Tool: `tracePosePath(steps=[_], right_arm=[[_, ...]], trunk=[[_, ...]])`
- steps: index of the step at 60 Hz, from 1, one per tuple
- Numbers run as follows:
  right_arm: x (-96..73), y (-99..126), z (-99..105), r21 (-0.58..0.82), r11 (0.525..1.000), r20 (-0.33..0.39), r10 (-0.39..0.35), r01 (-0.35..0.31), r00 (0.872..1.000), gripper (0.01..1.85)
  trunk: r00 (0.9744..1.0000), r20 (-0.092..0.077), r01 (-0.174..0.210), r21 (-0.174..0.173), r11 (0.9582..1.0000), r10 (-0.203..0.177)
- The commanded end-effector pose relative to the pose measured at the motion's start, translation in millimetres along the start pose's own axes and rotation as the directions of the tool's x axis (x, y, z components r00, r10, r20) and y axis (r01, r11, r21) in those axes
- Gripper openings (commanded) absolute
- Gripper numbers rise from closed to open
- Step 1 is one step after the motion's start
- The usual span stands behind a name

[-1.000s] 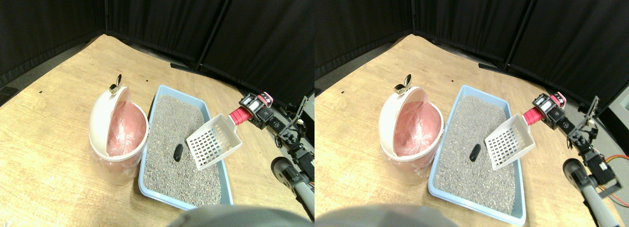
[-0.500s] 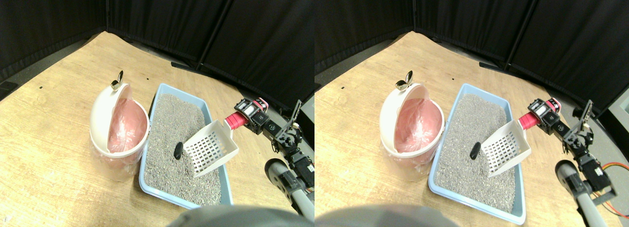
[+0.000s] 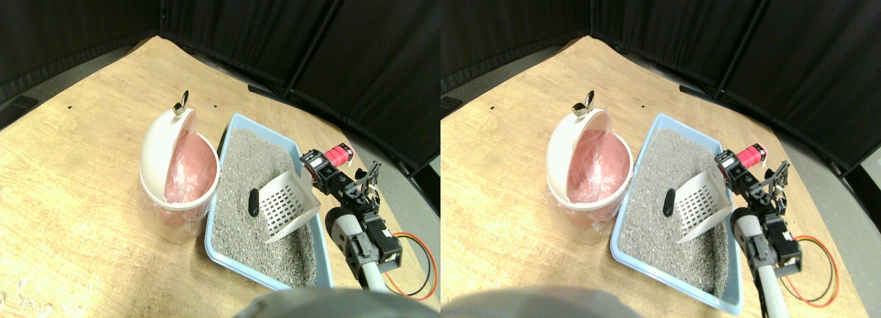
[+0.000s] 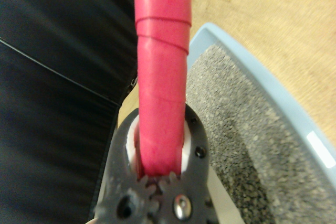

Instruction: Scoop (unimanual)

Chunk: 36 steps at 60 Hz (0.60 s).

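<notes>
In the light-blue litter tray (image 3: 318,244) we see the right gripper (image 3: 319,168) clamped on the white slotted scoop (image 3: 288,203) (pink-wrapped handle (image 4: 161,72)); a dark lump (image 3: 253,202) lies just beside its front edge.

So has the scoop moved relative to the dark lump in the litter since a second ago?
Yes. The scoop has dropped toward the litter and closed in on the dark lump.

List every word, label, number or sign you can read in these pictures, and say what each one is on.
None can be read.
The scoop, its red handle, the bin and the litter tray show no print.
A pale patch on the tray's rim in the wrist view could be a sticker, but it is too blurred to tell.
</notes>
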Motion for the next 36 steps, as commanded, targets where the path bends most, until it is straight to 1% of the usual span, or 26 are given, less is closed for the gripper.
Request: tracePosePath(steps=[1,3,6,9,13,16,17,19,21,24,25,28,31,32,35,36], right_arm=[[3.7,14,1,0.043,0.996,0.021,0.082,-0.083,0.996,0.19],[6.6,21,-2,0.059,0.995,0.01,0.074,-0.075,0.997,0.17],[8.3,24,-5,0.071,0.994,0.009,0.079,-0.079,0.997,0.17],[10.1,29,-9,0.098,0.993,-0.014,0.063,-0.061,0.998,0.17],[10.8,30,-12,0.114,0.992,-0.013,0.064,-0.062,0.998,0.21],[10.8,30,-13,0.122,0.991,-0.012,0.058,-0.056,0.998,0.21],[10.6,30,-13,0.123,0.991,-0.012,0.057,-0.055,0.998,0.22],[9.9,28,-14,0.142,0.988,0.01,0.061,-0.062,0.998,0.25],[9.1,26,-13,0.141,0.988,0.008,0.055,-0.055,0.998,0.2],[8.8,25,-12,0.149,0.987,0.012,0.051,-0.052,0.999,0.21],[8.7,24,-12,0.155,0.987,0.014,0.05,-0.051,0.999,0.21],[8.7,22,-11,0.156,0.987,0.012,0.046,-0.047,0.999,0.19],[8.2,20,-10,0.18,0.983,0.003,0.03,-0.03,1.0,0.21],[7.9,16,-10,0.196,0.98,0.017,0.026,-0.029,1.0,0.21],[7.6,13,-9,0.215,0.976,0.023,0.019,-0.023,1.0,0.19],[7.4,11,-9,0.253,0.967,0.029,0.013,-0.02,0.999,0.16]], trunk=[[0.9992,-0.027,-0.029,-0.021,0.9994,0.029],[0.9992,-0.025,-0.032,-0.023,0.9992,0.031],[0.9991,-0.026,-0.035,-0.025,0.9991,0.035],[0.9991,-0.026,-0.035,-0.025,0.9991,0.034],[0.9991,-0.023,-0.036,-0.026,0.999,0.036],[0.9991,-0.023,-0.037,-0.027,0.9989,0.037],[0.9991,-0.022,-0.037,-0.028,0.9989,0.036],[0.9991,-0.022,-0.037,-0.028,0.9989,0.036],[0.9991,-0.021,-0.037,-0.03,0.9989,0.036],[0.9991,-0.021,-0.037,-0.03,0.9989,0.036],[0.9993,-0.015,-0.036,-0.027,0.999,0.035],[0.9993,-0.013,-0.034,-0.027,0.9991,0.034],[0.9994,-0.012,-0.033,-0.026,0.9991,0.033],[0.9994,-0.012,-0.033,-0.026,0.9991,0.033],[0.9994,-0.01,-0.033,-0.024,0.9991,0.033],[0.9994,-0.005,-0.033,-0.024,0.9992,0.033]])
